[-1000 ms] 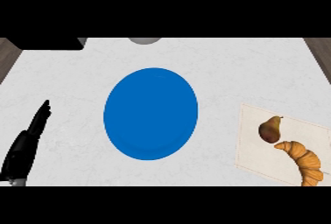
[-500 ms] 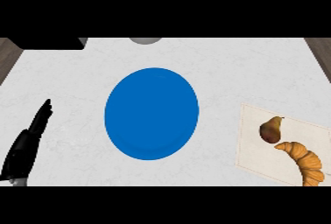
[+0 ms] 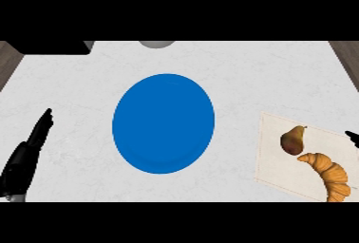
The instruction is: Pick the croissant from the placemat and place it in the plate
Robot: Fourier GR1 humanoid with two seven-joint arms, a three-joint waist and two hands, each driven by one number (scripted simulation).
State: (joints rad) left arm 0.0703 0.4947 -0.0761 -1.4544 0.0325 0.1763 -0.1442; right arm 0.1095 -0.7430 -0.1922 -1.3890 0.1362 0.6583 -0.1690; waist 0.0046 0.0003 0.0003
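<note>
Surface: a white, faintly marbled table [image 3: 84, 76] seen from above, with strips of brown wood floor at its far corners.
Plate: a round, glossy blue plate [image 3: 163, 122] lies at the middle of the table with nothing on it.
Placemat: a pale beige rectangular placemat [image 3: 277, 166] lies slightly askew by the table's right edge, well apart from the plate.
Croissant: the golden-brown curved croissant [image 3: 329, 173] lies on the near right part of the placemat, and neither of my hands touches it.
Pear: a brown-red pear [image 3: 292, 140] lies on the same mat, just beyond the croissant, stem pointing away from me.
My left robot hand [image 3: 24, 156]: it is near the table's near left corner, wide, with its fingers straight and pointing away, holding nothing.
My right robot hand [image 3: 353, 137]: only a small black tip shows at the right edge, beside the placemat, and I cannot tell whether it is wide or narrow.
Far edge: a flat black block [image 3: 52, 46] sits at the far left corner, and a small grey rounded object [image 3: 156, 43] at the middle of the far edge.
</note>
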